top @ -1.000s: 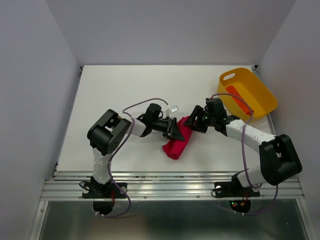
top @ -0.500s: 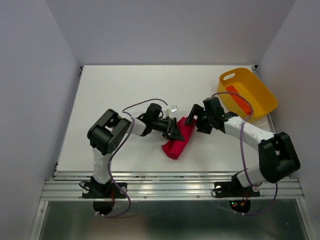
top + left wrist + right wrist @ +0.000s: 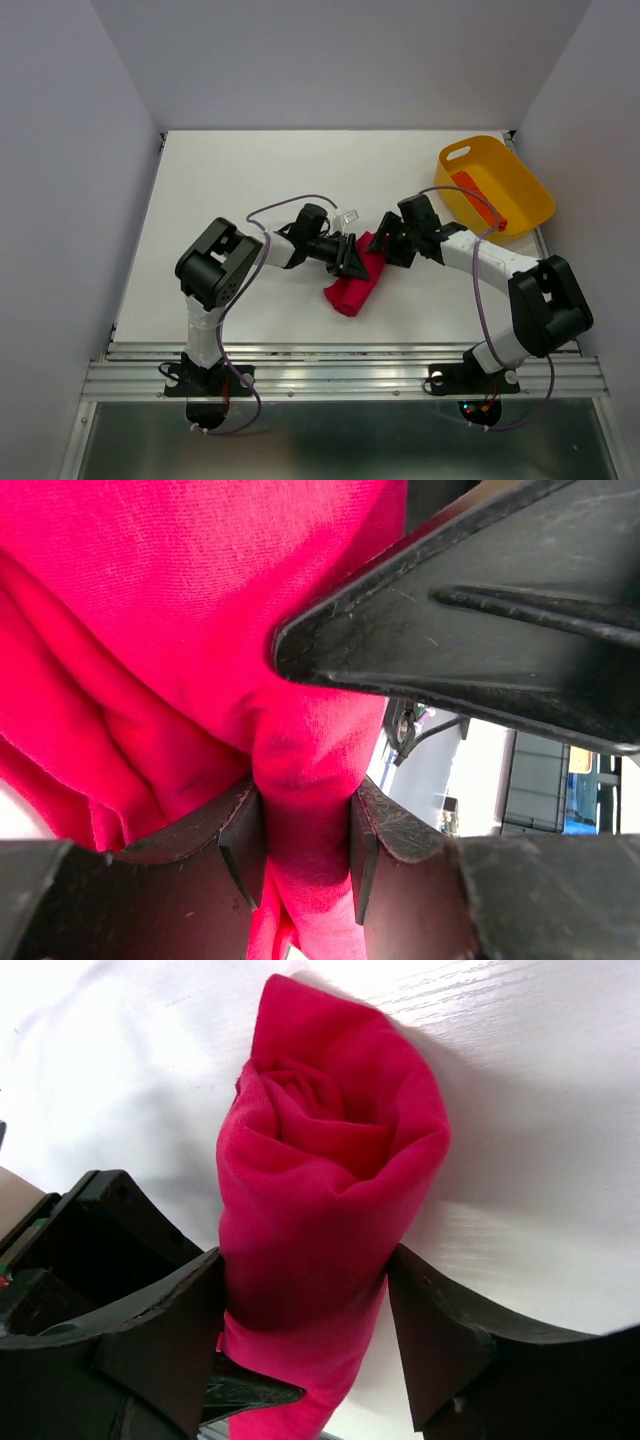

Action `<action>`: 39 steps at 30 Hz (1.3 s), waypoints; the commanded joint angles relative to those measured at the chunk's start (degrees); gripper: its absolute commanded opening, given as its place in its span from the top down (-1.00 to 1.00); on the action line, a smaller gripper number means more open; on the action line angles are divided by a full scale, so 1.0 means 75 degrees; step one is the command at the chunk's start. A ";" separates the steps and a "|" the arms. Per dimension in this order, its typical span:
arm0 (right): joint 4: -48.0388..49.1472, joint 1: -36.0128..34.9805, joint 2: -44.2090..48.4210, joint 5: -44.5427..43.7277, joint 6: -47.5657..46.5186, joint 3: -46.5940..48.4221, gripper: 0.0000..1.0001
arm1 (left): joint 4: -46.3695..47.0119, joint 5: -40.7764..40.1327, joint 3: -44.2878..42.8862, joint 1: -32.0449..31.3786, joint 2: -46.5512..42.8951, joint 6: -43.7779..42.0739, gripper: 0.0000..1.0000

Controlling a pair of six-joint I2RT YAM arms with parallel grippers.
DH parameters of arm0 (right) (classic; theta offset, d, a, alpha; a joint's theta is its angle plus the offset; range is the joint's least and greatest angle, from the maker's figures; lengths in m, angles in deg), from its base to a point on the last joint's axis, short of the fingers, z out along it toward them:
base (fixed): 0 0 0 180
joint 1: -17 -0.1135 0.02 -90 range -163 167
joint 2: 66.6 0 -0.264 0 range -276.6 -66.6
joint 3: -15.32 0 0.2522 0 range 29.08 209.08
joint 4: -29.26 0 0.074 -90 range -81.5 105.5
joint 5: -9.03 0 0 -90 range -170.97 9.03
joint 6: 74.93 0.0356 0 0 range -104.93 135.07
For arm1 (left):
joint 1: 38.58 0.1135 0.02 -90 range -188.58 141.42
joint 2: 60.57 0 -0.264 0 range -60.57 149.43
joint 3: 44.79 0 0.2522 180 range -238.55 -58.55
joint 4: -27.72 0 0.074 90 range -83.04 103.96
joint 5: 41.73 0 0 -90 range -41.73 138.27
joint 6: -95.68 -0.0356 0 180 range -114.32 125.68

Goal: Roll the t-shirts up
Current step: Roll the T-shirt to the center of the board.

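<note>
Fingers point(image 3: 240, 842) of the left gripper point(image 3: 300, 852) are pinched on a fold of the crimson t-shirt point(image 3: 150, 630). The cloth is squeezed into a narrow ridge between the two pads, and more of it is bunched in soft folds to the left in that wrist view.

From above, the crimson t-shirt is seen as a short, thick roll on the white table point(image 3: 230, 180), a little right of the middle. It is slanted from its far right end to its near left end. The left gripper is set against the roll's left side, towards the far end.

The right gripper point(image 3: 305, 1300) is placed at the far end of the same roll, reaching in from the right. Its fingers point(image 3: 160, 1340) are spread to either side of the roll, and the spiral of the rolled end is seen between them. Cloth is touched by both fingers, but whether it is being squeezed cannot be told.

The orange-red t-shirt point(image 3: 478, 198) is laid as a narrow roll inside the yellow tub point(image 3: 520, 225), at the far right corner of the table, well apart from both grippers.
</note>
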 commanded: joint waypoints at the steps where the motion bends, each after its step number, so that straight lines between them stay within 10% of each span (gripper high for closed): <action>1: 0.0511 -0.0090 -0.0108 0.0077 0.0282 0.0104 -0.32 | -0.0376 -0.0050 -0.0353 -0.0019 0.0039 -0.0474 0.14; 11: 0.0453 -0.0090 -0.0109 -0.0333 0.0516 0.0139 0.98 | -0.2415 -0.0706 -0.1173 -0.0007 -0.0241 -0.1693 -0.17; 21: -0.0039 -0.0090 -0.0296 -0.0345 0.0633 0.0549 0.99 | -0.5145 -0.4379 -0.1525 -0.0393 -0.1939 -0.3041 -0.46; 30: -0.0157 -0.0090 -0.0495 -0.0205 0.0727 0.0796 0.99 | -0.6107 -0.8295 -0.1888 -0.2465 -0.2843 -0.3451 -0.60; 39: -0.0157 -0.0090 -0.0507 -0.0216 0.0739 0.0889 0.99 | -0.6541 -0.9904 -0.1900 -0.3522 -0.2387 -0.3417 -0.67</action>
